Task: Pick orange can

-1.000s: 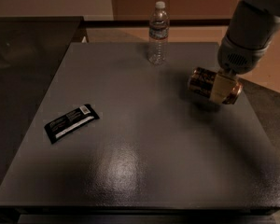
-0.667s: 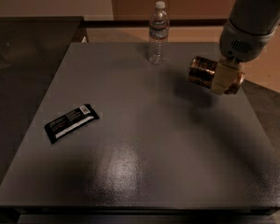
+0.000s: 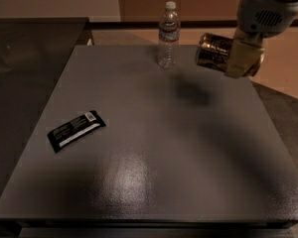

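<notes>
The orange can, shiny copper with dark brown markings, lies on its side in the air above the table's far right part. My gripper is shut on the can's right end and holds it well above the grey table. The can's shadow falls on the table below and to the left. The arm comes down from the upper right corner.
A clear plastic water bottle stands upright at the table's far edge, just left of the can. A flat black snack bar wrapper lies at the left. A dark counter adjoins the table's left side.
The gripper has lifted the can higher above the table; the can's shadow has separated from it. Bottle and wrapper have not moved.
</notes>
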Controlling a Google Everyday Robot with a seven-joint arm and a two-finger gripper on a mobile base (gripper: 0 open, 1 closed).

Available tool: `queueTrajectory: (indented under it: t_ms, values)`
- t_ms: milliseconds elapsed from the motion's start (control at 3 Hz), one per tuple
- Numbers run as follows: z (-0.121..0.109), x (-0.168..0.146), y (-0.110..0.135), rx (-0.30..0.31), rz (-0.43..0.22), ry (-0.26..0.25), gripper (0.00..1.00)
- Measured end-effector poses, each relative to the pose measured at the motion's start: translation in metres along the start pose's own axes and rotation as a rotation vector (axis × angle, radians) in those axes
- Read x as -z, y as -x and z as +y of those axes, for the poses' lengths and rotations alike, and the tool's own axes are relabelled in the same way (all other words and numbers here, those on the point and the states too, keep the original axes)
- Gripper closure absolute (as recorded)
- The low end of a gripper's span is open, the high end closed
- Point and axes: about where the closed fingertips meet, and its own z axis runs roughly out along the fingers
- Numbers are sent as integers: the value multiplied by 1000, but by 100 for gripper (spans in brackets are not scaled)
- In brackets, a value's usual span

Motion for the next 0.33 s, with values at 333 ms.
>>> queueTrajectory:
  t_ms: [333]
  values:
    - [0,0,0,0,-1,-2,100]
